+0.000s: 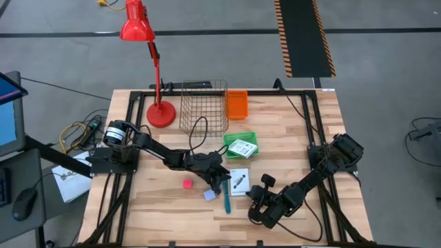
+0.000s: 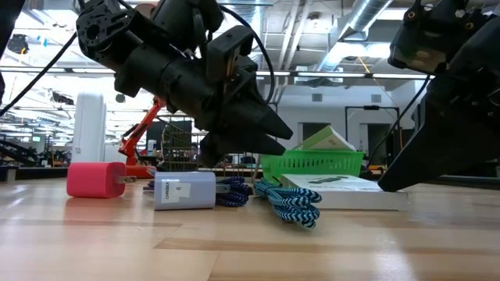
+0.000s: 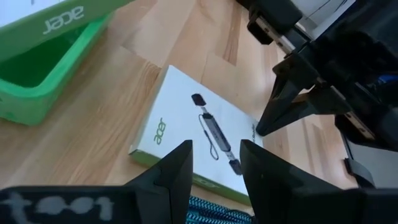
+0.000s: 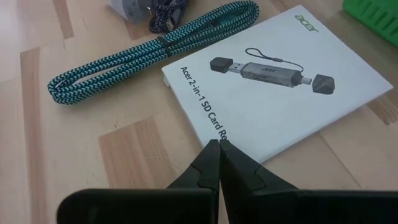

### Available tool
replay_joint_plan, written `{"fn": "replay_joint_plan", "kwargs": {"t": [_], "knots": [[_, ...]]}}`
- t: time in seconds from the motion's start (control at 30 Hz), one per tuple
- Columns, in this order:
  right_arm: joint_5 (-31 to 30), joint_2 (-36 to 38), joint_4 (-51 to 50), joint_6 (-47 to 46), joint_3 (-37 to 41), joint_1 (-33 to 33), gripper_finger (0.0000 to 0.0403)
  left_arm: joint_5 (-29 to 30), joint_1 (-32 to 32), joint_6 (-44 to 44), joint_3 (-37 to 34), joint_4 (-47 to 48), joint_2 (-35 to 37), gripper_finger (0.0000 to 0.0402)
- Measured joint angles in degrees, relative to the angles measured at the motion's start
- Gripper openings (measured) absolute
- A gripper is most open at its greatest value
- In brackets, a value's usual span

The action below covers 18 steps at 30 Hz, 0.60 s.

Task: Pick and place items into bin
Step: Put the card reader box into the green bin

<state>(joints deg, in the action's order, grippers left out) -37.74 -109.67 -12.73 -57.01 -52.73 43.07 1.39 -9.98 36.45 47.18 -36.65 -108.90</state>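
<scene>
White box [image 4: 283, 84] beside teal cable [image 4: 149, 53], green basket [image 2: 312, 164] behind

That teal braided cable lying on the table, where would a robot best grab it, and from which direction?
Probably from straight above, across the middle of the teal braided cable. It lies flat on the table folded into a long narrow bundle, so its strands run side by side and two fingers can straddle them all. Its end near the white Acer box is more crowded.

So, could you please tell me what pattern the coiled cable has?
The coiled cable has a teal-and-dark braided zigzag weave, clearest in the right wrist view.
</scene>
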Motion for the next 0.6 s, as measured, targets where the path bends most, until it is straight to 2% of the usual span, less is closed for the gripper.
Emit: {"fn": "replay_joint_plan", "kwargs": {"t": [0.6], "knots": [[-0.3, 0.0, -0.2, -1.5, 0.0, 1.0, 0.0000, 0.3, 0.0, 0.0, 0.0, -0.4, 0.0, 0.0121]]}}
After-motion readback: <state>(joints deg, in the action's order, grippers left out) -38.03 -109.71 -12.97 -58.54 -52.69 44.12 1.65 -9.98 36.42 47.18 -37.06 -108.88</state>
